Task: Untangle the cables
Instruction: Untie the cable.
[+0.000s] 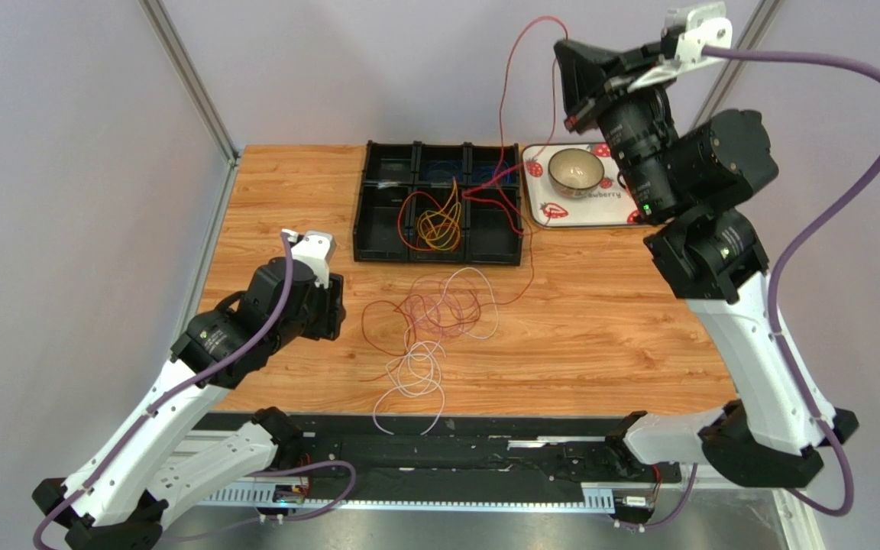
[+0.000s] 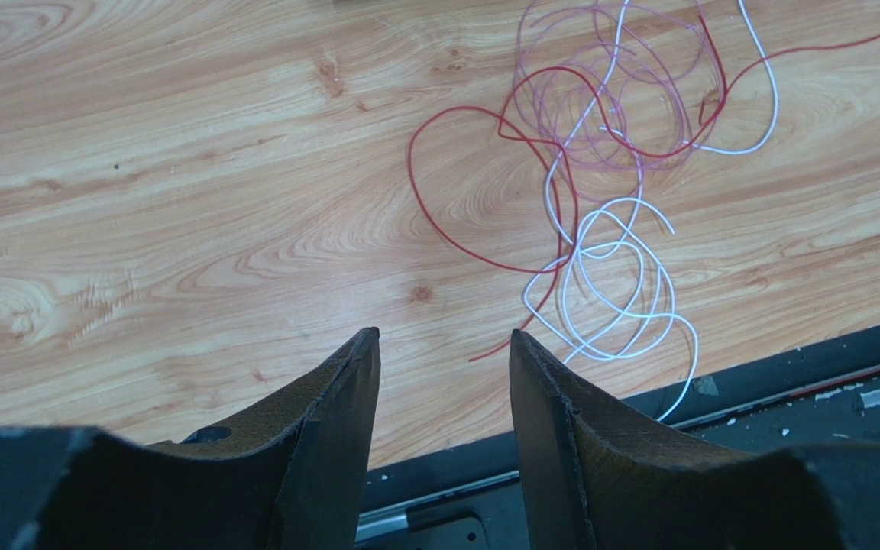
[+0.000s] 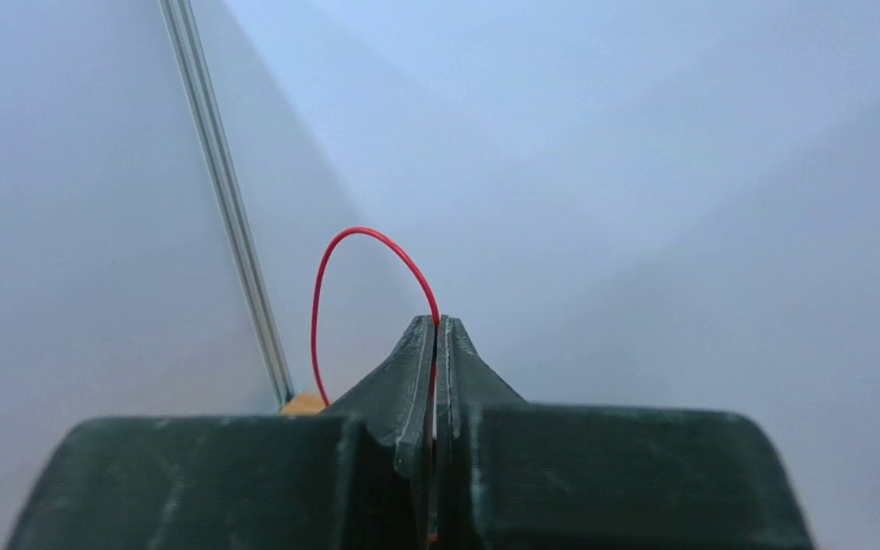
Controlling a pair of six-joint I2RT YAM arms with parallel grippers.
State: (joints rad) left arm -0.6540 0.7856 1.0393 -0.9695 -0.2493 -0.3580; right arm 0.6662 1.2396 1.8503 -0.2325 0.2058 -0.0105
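Note:
A tangle of thin red, pink and white cables (image 1: 442, 307) lies on the wooden table in front of the tray, with white loops (image 1: 415, 378) trailing toward the near edge. My right gripper (image 1: 564, 55) is raised high at the back and is shut on a red cable (image 1: 522, 38) that arcs up from the tray area. In the right wrist view the red cable (image 3: 330, 258) loops out of the shut tips of the right gripper (image 3: 437, 323). My left gripper (image 2: 442, 335) is open and empty, low over the table to the left of the red loop (image 2: 411, 166) and the white loops (image 2: 628, 202).
A black compartment tray (image 1: 378, 212) stands at the back and holds orange and yellow cables (image 1: 439, 226). A bowl (image 1: 577, 171) sits on a white plate (image 1: 540, 210) to its right. A black rail (image 1: 433, 441) runs along the table's near edge.

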